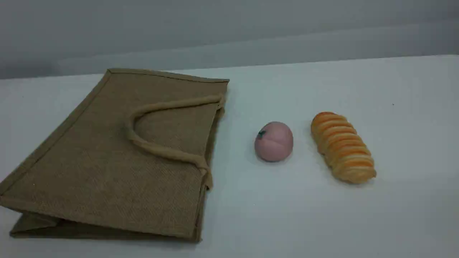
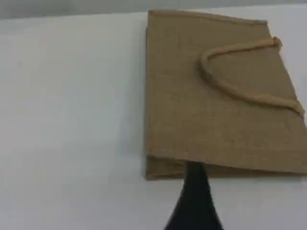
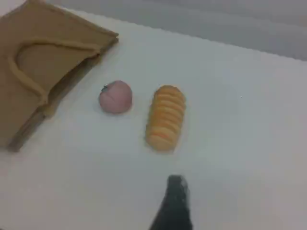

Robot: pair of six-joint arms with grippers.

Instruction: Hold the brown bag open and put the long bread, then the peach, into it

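Observation:
The brown bag lies flat on the white table at the left, its mouth edge turned toward the peach, and one rope handle is folded back over its top face. To its right sits the pink peach, and further right the long bread, striped orange. Neither arm appears in the scene view. One dark fingertip of my left gripper hangs in the air short of the bag's near side. My right gripper's fingertip hangs short of the long bread and the peach. Both grippers hold nothing.
The white table runs back to a grey wall. Bare tabletop lies in front of and to the right of the bread, and to the left of the bag.

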